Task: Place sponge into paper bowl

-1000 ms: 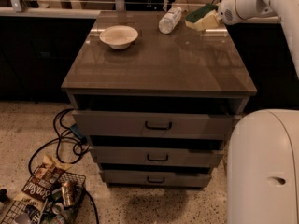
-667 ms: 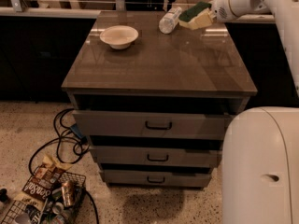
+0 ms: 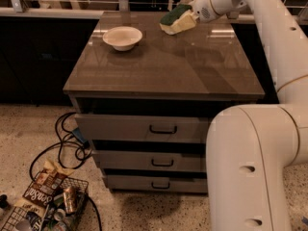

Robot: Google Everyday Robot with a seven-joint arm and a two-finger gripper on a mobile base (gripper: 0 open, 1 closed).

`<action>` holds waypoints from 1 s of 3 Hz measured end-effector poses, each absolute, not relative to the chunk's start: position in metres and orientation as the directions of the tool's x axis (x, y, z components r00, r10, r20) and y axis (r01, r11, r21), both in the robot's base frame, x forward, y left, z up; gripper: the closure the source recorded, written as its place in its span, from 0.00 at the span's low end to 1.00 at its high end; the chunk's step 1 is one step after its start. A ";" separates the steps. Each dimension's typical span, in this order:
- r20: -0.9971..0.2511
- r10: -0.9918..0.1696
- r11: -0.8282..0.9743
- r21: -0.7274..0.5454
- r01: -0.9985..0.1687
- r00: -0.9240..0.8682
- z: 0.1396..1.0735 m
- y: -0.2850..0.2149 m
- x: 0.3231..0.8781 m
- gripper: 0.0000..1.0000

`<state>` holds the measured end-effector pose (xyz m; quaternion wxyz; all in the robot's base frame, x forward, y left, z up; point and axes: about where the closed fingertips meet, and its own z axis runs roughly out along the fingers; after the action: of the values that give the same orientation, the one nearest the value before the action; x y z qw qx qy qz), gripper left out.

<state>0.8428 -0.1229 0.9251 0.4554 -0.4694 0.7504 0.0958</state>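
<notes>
Sponge (image 3: 177,21): held off the tabletop near the far edge, right of the bowl and well apart from it; dark green side up, pale yellow foam beneath, tilted down toward the left.
Wire basket (image 3: 19,218): on the speckled floor at lower left, with a can (image 3: 70,198) and other small items inside that cannot be made out.
Snack bag (image 3: 42,184): lying across the basket's upper corner.
Cables (image 3: 61,146): black loops on the floor, just beside the cabinet's left foot.
Paper bowl (image 3: 122,43): upright on the far left part of the top, cream-coloured, nothing inside it.
Cabinet top (image 3: 163,69): brown, glossy surface.
Drawers (image 3: 144,128): three stacked under the top, each with a dark handle at its middle.
Gripper (image 3: 190,18): over the far right part of the top, pointing left, clamped on the sponge's right end.
Arm (image 3: 276,37): white, running from the gripper along the right edge of the view.
Robot body (image 3: 245,167): a large white curved segment in the near right foreground, covering the cabinet's lower right corner.
</notes>
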 end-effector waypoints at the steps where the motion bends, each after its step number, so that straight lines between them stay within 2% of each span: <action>1: -0.773 -0.626 0.476 -0.273 -0.836 -0.104 0.920 -0.081 0.846 1.00; 3: -0.775 -0.631 0.359 -0.241 -0.902 -0.045 0.902 -0.008 0.845 1.00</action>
<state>0.8452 -0.0076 0.9021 0.4272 -0.5433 0.7051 0.1586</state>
